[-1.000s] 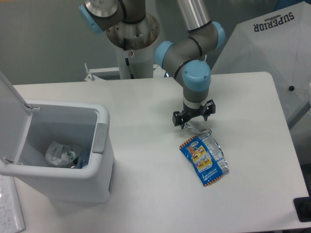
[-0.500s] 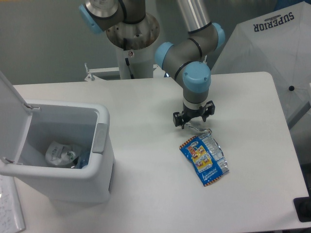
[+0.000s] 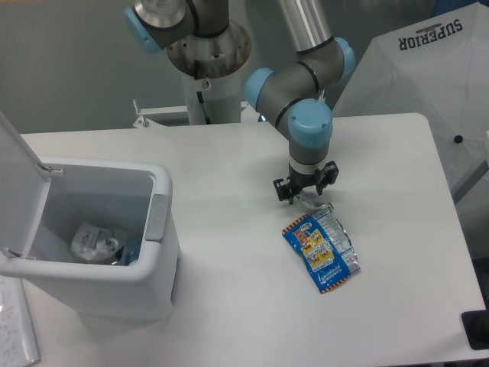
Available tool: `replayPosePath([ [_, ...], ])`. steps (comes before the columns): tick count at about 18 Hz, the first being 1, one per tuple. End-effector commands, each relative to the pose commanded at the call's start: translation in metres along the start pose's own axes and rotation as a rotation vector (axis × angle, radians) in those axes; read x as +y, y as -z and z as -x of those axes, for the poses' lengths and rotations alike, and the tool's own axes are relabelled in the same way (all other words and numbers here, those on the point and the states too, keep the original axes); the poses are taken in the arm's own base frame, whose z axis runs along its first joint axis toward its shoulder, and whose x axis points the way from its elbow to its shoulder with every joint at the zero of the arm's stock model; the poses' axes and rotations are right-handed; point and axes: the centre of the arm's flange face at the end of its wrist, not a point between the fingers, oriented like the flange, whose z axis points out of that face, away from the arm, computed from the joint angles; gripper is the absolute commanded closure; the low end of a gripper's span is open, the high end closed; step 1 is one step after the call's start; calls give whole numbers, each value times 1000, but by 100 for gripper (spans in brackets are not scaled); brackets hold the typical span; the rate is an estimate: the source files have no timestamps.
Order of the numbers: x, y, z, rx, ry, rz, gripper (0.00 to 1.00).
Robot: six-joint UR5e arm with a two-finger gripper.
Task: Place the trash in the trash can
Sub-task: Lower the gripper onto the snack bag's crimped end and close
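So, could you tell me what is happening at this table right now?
The robot arm is clearing trash into the white trash can, whose lid stands open. A crushed bottle already lies inside it. The gripper hangs low over the table, just above the upper edge of the blue snack wrapper, which lies flat on the table. Nothing is in its grasp yet, and whether the jaws are open is unclear.

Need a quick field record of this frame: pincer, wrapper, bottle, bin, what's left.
pincer: low over the table, at the wrapper's upper edge; open or shut not readable
wrapper: blue, crinkled, flat on table, right of bin
bottle: crushed, already inside bin
bin: white, lid open, grey latch tab on its side
remaining: wrapper not yet in bin
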Motion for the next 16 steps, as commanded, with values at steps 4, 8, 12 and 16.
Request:
replayPosePath([
  [4, -2, 1, 1, -2, 0, -4, 63],
  [8, -4, 4, 2, -2, -2, -11, 94],
  [12, -11, 12, 4, 0, -6, -31, 100],
  [16, -24, 29, 9, -6, -3, -67, 100],
])
